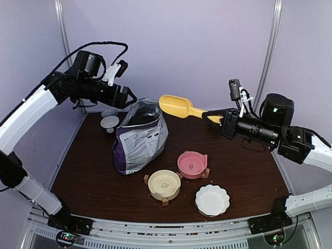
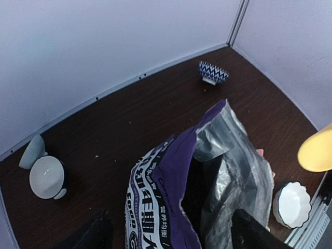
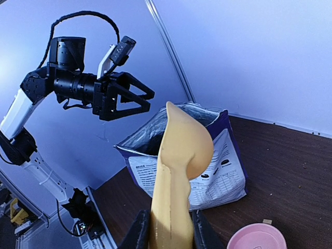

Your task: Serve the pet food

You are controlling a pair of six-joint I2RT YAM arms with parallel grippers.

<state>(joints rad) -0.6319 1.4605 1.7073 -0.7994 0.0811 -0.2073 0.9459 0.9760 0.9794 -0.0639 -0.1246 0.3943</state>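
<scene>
The left gripper is held above the open mouth of the purple puppy-food bag, its jaws spread wide apart. The yellow scoop is clamped by its handle in the jaws of the right gripper, with its bowl raised near the bag's top. The pet food cannot be made out, as the bag's interior is dark. A pink bowl and a cream bowl are set on the tabletop.

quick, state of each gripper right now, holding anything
left gripper: open, holding nothing, over the purple bag
right gripper: closed on the handle of the yellow scoop
</scene>
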